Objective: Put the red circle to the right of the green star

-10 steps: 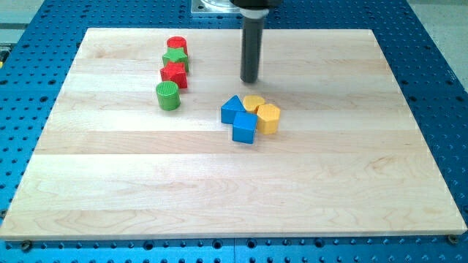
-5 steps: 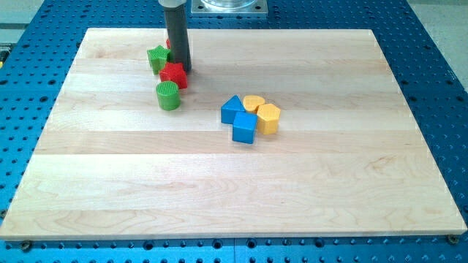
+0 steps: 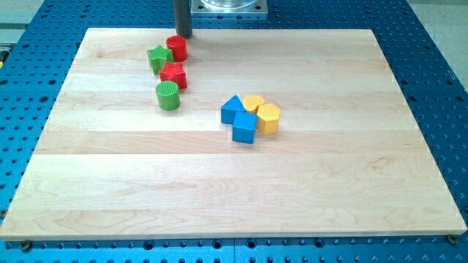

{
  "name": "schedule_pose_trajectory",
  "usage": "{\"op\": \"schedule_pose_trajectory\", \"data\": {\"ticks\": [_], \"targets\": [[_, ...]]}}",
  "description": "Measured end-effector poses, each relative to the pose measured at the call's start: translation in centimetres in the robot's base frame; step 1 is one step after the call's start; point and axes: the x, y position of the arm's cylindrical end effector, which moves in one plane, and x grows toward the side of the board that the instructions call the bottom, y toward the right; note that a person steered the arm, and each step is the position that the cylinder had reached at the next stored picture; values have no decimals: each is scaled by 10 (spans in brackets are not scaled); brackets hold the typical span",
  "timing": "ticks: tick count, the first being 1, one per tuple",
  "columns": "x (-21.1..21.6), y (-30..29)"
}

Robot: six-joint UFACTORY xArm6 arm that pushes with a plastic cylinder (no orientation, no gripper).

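The red circle [image 3: 177, 48] stands near the board's top left. The green star [image 3: 159, 58] sits right beside it on the view's left, slightly lower, touching or nearly touching. My tip [image 3: 183, 35] is at the board's top edge, just above and slightly right of the red circle, apart from it by a small gap.
A red star [image 3: 174, 74] lies just below the red circle, and a green cylinder [image 3: 168, 96] below that. Mid-board is a cluster: two blue blocks [image 3: 233, 109] [image 3: 244, 127], a yellow heart-like block [image 3: 254, 103] and a yellow hexagon [image 3: 268, 117]. The wooden board [image 3: 234, 190] lies on a blue perforated table.
My tip swept from the board's top middle to the left into the block column, then pulled back up to the top edge. The green star shifted left; the red circle now sits at its right.
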Motion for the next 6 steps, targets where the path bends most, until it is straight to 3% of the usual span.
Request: {"op": "schedule_pose_trajectory", "data": {"ticks": [6], "targets": [[74,-2]]}}
